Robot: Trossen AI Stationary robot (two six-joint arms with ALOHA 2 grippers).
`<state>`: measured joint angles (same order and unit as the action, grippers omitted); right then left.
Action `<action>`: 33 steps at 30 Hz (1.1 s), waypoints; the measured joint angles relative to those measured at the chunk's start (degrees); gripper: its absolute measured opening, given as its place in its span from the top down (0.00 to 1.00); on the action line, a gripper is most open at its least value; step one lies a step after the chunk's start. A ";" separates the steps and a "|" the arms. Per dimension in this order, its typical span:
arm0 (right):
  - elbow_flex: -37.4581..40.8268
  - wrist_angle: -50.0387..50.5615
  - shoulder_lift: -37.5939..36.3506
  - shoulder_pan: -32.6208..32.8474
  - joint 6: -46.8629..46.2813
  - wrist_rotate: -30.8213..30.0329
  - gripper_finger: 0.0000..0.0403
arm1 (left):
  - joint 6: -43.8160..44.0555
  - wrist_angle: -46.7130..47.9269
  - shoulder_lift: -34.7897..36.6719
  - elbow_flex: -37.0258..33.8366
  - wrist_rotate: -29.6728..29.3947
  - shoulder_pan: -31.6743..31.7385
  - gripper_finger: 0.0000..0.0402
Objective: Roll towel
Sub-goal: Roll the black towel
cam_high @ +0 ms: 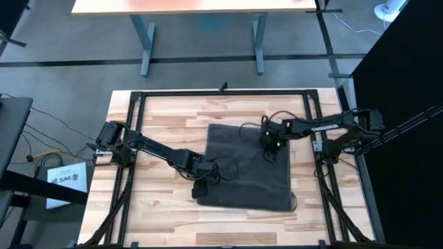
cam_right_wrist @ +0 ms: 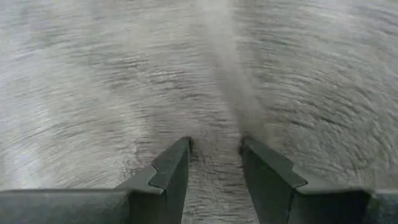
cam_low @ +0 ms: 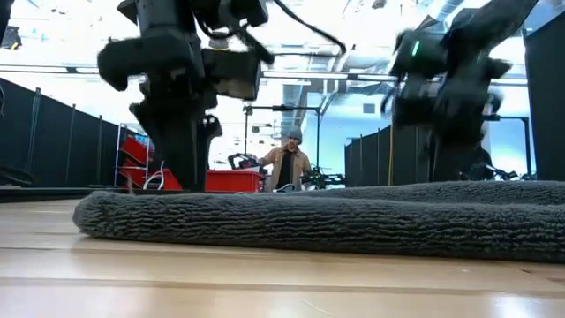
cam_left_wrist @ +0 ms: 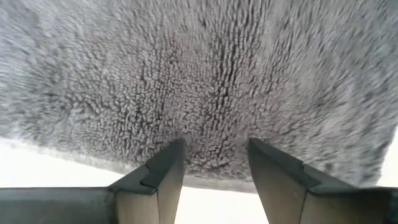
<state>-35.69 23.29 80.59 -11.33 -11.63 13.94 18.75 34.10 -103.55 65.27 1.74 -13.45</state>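
The dark charcoal-grey terry towel (cam_high: pixel 249 169) lies spread flat on the wooden table, with a few creases. In the low view its near edge (cam_low: pixel 309 225) rests on the tabletop. My left gripper (cam_high: pixel 204 181) is at the towel's left edge, near its near left corner, and its fingers are open above the cloth (cam_left_wrist: pixel 214 155). My right gripper (cam_high: pixel 271 144) stands over the towel's far right part, part open over a raised ridge of cloth (cam_right_wrist: pixel 214 146). My left gripper hovers open over the towel's left edge (cam_left_wrist: pixel 214 168), coming down at a slant from the table's left. The cloth under it lies on the table. My right gripper is part open over a narrow raised fold (cam_right_wrist: pixel 217 134) in the towel's top surface, pointing down. The fold runs on away from the fingertips. The rest of the towel lies on the table.
Bare wood lies left, right and near of the towel, inside the black frame (cam_high: pixel 221 92) around the tabletop. A person (cam_low: pixel 287 163) stands in the room far behind the table, with red carts (cam_low: pixel 141 163) beside them.
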 joint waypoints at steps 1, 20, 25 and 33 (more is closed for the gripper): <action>-0.72 0.65 -1.46 1.94 0.12 0.94 0.67 | -0.52 0.27 0.79 0.00 0.00 0.02 0.60; -15.36 7.34 4.12 56.18 -36.38 -17.30 0.67 | -15.02 9.61 2.99 9.07 -7.16 -0.26 0.60; -23.98 11.69 15.25 58.44 -36.77 -17.32 0.67 | -16.18 10.47 3.09 7.74 -7.62 -0.31 0.60; -29.85 13.36 23.29 56.74 -41.60 -17.06 0.67 | -17.16 13.21 3.06 7.57 -7.70 -2.08 0.60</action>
<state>-65.54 36.65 103.88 45.41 -53.23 -3.12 1.59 47.32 -100.49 72.84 -5.96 -15.53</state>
